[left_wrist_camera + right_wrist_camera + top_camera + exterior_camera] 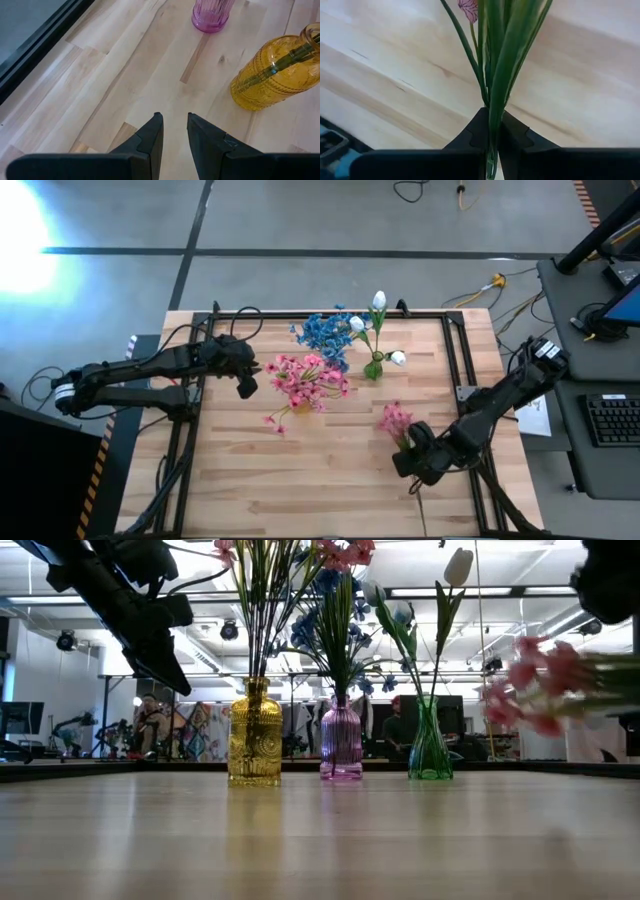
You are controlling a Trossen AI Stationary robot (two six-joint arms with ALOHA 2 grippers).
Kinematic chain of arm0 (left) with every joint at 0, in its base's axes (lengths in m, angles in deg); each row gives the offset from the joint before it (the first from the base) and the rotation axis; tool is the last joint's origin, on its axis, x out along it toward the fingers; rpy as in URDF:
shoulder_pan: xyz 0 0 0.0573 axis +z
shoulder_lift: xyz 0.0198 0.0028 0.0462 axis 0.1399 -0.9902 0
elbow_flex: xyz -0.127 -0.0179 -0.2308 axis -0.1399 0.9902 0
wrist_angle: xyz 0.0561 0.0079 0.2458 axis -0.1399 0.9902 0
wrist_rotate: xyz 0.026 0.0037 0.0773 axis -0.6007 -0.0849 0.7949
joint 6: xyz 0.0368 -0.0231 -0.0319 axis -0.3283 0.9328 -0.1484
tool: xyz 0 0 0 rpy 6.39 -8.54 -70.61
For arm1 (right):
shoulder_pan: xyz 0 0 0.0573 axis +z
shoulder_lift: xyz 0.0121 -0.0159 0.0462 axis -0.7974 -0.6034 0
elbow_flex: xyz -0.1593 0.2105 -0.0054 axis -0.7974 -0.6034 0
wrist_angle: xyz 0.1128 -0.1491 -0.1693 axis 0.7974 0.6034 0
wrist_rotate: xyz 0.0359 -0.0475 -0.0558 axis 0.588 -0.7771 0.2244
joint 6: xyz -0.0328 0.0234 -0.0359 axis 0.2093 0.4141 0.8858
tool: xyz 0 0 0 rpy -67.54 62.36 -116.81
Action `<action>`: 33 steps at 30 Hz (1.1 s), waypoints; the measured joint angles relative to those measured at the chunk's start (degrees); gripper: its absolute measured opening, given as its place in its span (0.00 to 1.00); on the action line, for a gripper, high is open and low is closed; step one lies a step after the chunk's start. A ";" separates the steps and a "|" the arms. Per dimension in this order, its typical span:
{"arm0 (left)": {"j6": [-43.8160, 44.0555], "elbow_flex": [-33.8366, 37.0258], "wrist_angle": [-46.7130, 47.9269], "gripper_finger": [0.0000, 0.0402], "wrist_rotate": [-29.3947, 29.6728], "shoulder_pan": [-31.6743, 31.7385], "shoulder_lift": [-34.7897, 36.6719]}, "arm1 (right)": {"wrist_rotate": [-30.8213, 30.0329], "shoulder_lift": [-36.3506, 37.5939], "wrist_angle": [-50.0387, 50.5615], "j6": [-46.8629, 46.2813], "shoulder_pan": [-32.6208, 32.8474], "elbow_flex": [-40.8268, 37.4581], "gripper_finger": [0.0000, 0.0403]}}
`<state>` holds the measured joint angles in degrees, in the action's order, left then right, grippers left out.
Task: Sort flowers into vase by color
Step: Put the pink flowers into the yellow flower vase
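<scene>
Three vases stand in a row at the table's far middle: a yellow vase with pink flowers, a purple vase with blue flowers, and a green vase with white buds. My right gripper, over the near right of the table, is shut on a pink flower spray. My left gripper hangs beside the yellow vase on its left, slightly open, with nothing between its fingers. My right gripper pinches the spray's bunched green stems between its two fingers, well below the blossoms. The fingers slant down from above and lie across the stems. The blossoms hang clear of the table, and the stem's free end trails toward the near edge.
A black metal frame runs along the table's far, left and right sides. Bare wood lies between the vases and the near edge. Desks with a keyboard stand off the table to the right.
</scene>
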<state>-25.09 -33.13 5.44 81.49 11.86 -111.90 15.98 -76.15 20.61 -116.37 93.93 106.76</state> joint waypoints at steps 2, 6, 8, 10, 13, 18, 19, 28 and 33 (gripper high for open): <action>0.02 0.00 0.01 0.19 0.00 0.00 0.00 | -5.07 0.45 -0.04 1.74 0.98 0.25 0.04; 0.02 0.00 -0.02 0.19 0.00 0.00 0.00 | -14.79 0.52 -0.83 5.28 2.54 0.43 0.04; 0.01 0.00 -0.04 0.19 0.00 0.00 0.00 | -19.77 0.44 -2.62 8.04 2.97 0.41 0.04; 0.02 0.00 -0.04 0.19 0.00 0.01 0.00 | -25.67 0.20 -5.26 12.65 3.01 0.34 0.04; 0.02 0.00 -0.06 0.19 0.00 0.01 0.01 | -35.77 -0.22 -14.18 25.33 2.91 0.32 0.04; 0.18 0.00 -0.08 0.19 0.00 0.00 0.02 | -48.87 -0.22 -32.24 54.46 2.18 0.30 0.04; 0.20 0.00 -0.10 0.19 0.00 0.02 0.02 | -51.78 -0.20 -35.90 60.41 1.95 0.30 0.04; 0.24 0.02 -2.90 0.19 -0.02 0.02 0.04 | -53.44 -3.45 -71.71 106.69 -6.96 0.19 0.04; 0.68 0.02 -4.79 0.19 -0.15 0.02 -0.02 | -37.79 -6.22 -86.92 120.87 -12.68 0.17 0.04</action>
<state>-24.41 -33.11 0.66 81.34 11.88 -111.93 -21.81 -82.37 -66.32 4.51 81.25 106.93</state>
